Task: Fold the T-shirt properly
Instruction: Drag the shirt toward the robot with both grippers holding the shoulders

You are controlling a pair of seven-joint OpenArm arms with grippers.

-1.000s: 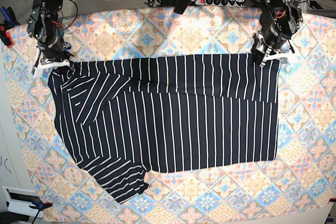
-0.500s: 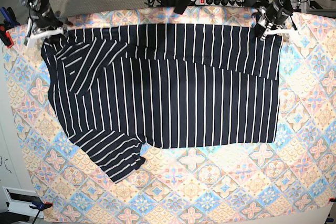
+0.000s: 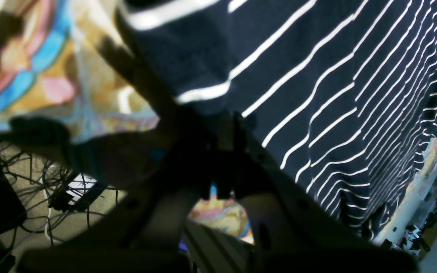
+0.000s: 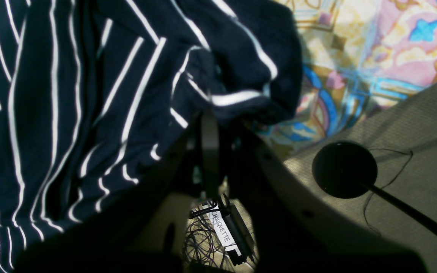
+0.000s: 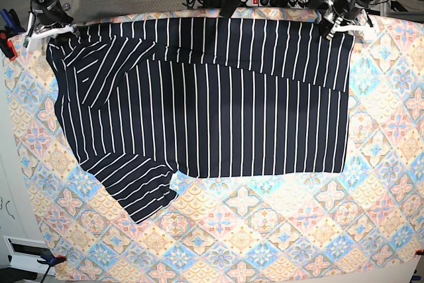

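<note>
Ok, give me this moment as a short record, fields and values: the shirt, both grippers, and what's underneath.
garment: T-shirt, dark with thin white stripes, spread mostly flat
left gripper: shut on T-shirt's far corner
right gripper: shut on T-shirt's other far corner
sleeve: sticking out at the near side
surface: patterned cloth under the shirt
fold: not finished

left claw (image 5: 329, 28) clamped, right claw (image 5: 41, 31) clamped
</note>
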